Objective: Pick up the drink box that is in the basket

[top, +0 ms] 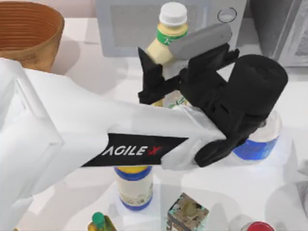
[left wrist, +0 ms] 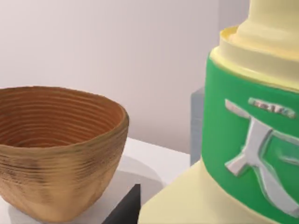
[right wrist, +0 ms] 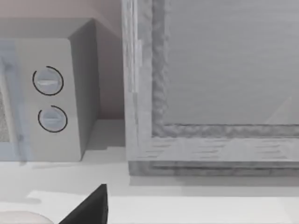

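Observation:
My left gripper (top: 178,60) is shut on the drink box (top: 166,41), a pale-yellow carton with a green collar and white cap. It holds the carton upright low down toward the back of the table, near the microwave. The orange-brown wicker basket (top: 29,33) stands at the far left corner, well apart from the carton, and the part of its inside that shows is bare. In the left wrist view the drink box (left wrist: 252,149) looms close, with the basket (left wrist: 56,144) behind it. In the right wrist view a single dark fingertip (right wrist: 88,210) of my right gripper shows.
A grey microwave (top: 144,24) stands at the back, beside a grey cabinet (right wrist: 210,93). Below the arm are a yellow-lidded white canister (top: 134,185), a blue-banded tub (top: 260,139), a small patterned box (top: 187,214) and a green-capped bottle (top: 100,222).

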Robot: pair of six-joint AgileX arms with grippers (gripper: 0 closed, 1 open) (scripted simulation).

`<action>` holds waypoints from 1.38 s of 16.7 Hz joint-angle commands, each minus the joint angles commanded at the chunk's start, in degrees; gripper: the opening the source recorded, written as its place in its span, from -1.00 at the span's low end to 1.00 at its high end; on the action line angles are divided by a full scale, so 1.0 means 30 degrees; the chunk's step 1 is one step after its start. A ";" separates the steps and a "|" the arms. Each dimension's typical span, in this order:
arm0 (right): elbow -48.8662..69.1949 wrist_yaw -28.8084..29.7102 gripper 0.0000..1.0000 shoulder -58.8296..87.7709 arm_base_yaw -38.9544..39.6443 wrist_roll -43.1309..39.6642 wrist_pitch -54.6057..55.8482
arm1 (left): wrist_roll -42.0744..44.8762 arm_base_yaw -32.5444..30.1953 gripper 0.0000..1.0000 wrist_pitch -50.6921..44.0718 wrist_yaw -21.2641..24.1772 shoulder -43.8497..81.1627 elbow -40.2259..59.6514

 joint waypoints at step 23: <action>0.0000 0.0000 1.00 0.0000 0.0000 0.0000 0.0000 | -0.2968 0.0723 -0.55 0.0423 0.0077 0.3466 0.0019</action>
